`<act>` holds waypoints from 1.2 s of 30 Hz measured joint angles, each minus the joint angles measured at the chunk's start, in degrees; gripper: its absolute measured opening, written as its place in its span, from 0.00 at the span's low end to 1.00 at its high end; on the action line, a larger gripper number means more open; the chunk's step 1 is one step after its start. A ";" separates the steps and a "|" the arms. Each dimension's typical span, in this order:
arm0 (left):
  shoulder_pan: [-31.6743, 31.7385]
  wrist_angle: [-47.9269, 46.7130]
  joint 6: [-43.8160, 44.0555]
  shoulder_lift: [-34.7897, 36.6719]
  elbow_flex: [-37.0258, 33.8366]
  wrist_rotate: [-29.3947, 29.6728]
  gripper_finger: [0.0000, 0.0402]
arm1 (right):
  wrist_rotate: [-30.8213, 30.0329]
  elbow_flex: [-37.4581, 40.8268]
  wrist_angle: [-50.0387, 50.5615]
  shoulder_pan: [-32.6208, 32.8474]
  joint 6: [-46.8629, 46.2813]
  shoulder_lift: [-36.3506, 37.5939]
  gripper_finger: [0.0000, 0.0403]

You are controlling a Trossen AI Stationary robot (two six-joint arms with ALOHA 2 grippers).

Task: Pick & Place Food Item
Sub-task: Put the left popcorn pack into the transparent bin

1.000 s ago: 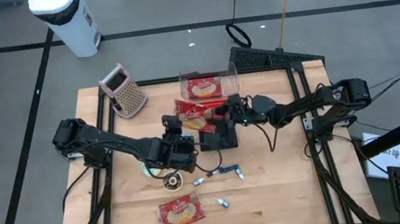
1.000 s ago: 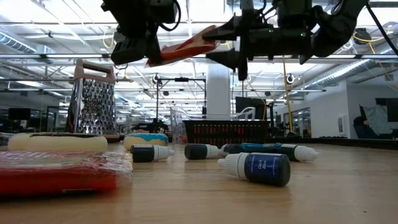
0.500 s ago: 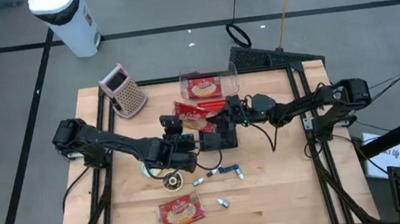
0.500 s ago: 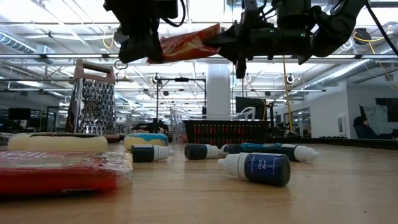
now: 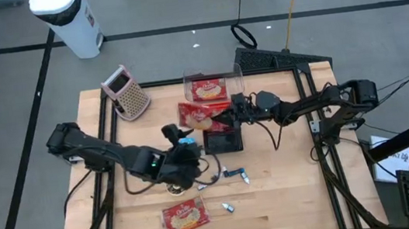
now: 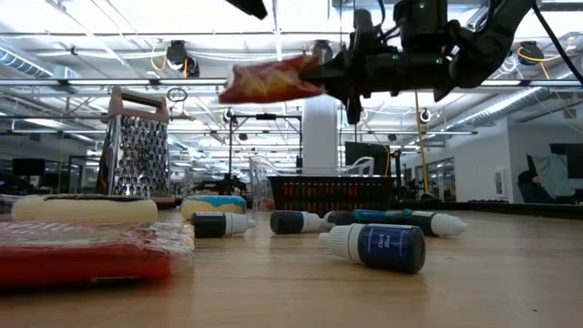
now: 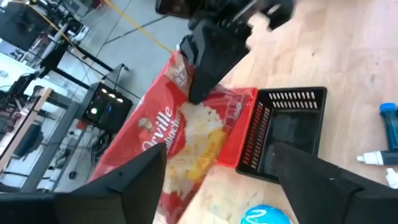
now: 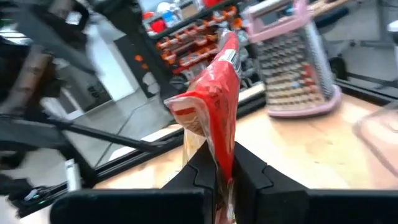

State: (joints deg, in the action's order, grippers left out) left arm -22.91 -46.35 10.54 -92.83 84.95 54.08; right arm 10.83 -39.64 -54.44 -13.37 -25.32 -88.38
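A red popcorn packet (image 5: 199,115) hangs in the air over the middle of the table, beside a black basket (image 5: 223,138). My right gripper (image 5: 229,112) is shut on it, coming from the table's right. My left gripper (image 5: 182,137) stands open just on the near side of the packet, touching nothing; its own view shows the packet (image 7: 180,140) and the basket (image 7: 286,130) ahead of its spread fingers. A second packet (image 5: 184,216) lies flat near the table's front edge. Another packet (image 5: 208,90) lies in a clear container at the back. My right gripper pinches the packet's right-hand end edge (image 8: 224,155) between its two fingers (image 8: 206,169). The fingers come level from the table's right. The packet is lifted clear of the table and sticks out toward the left (image 6: 267,80), about level.
A pink-framed grater (image 5: 130,92) stands at the back left. Small dropper bottles (image 5: 229,175) and a round blue-iced donut (image 5: 174,185) lie near the middle. A white bin (image 5: 67,18) stands on the floor beyond the table.
My right gripper has shut on the packet's right end. My left gripper has opened, let go of the packet's left end, risen and drawn back toward the table's near edge while rolling. The packet stays in the air, now held by my right gripper alone.
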 joint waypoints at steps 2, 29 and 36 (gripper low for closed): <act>-1.28 -0.06 -1.67 1.59 -0.60 0.01 0.77 | 1.12 0.00 0.45 -1.16 -0.18 0.00 0.03; 13.97 41.86 -13.40 37.69 -44.81 -23.14 0.82 | 14.28 -29.74 53.29 -25.00 11.68 0.04 0.04; 20.76 43.53 -14.58 43.59 -48.28 -39.84 0.79 | 13.28 -31.90 58.60 -25.66 14.44 0.07 0.03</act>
State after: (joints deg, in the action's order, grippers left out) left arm -2.15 -2.82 -4.03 -49.23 36.67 14.24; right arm 24.11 -71.54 4.15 -39.03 -10.89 -88.31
